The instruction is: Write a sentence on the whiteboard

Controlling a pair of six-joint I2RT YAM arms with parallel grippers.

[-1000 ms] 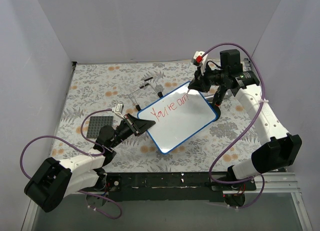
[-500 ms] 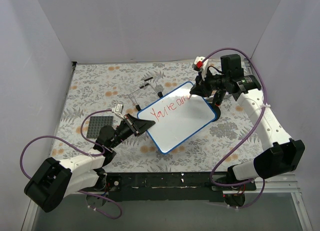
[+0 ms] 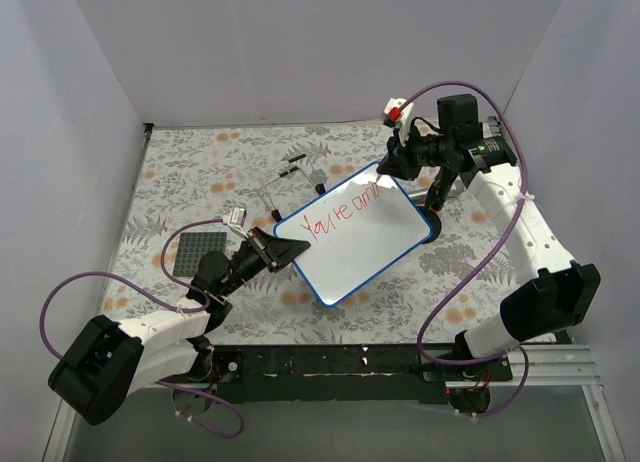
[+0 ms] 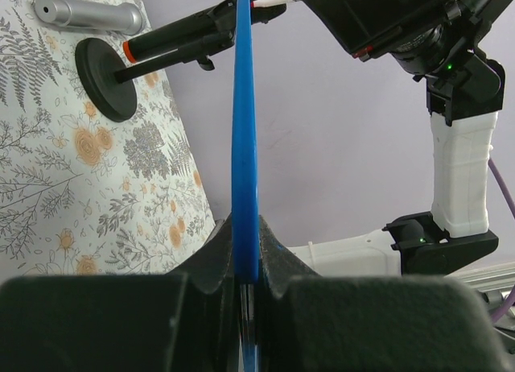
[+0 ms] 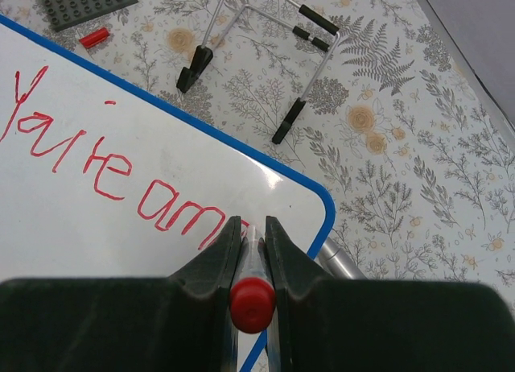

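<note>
- on the floral-printed cloth (image 3: 190,182) near the table's middle, the small rectangular whiteboard with a blue rim and rounded corners (image 3: 370,244) lies skewed, one short edge turned toward each arm.
- the left gripper (image 4: 245,263) has the board's near-left corner pinched between its dark jaws, which are drawn narrow on the blue rim. this looks like a brace, so the surface will not slide or tip under the pen.
- the right gripper (image 5: 251,227) is closed snugly round a slim marker with a red end (image 5: 252,301). the pen points steeply down with its tip at the board, right where the writing ends.
- the red handwritten sentence (image 5: 96,163) so far reads roughly "you're am", in one slanted line running toward the far-right corner. the second word is unfinished, so i judge the task under way but short of done.
- the line has almost reached the blue rim. the remaining letters will probably need tight spacing or a drop to a second line, and the white area below the words is bare.
- off the board on the cloth lie a folding wire stand with black tips (image 5: 257,58), a dark grey studded square plate (image 5: 84,0) and a small red cap (image 5: 95,38), all apart from the writing.
- a black disc base (image 4: 105,66) and a silver cylinder (image 4: 88,16) sit near the board's far corner.
</note>
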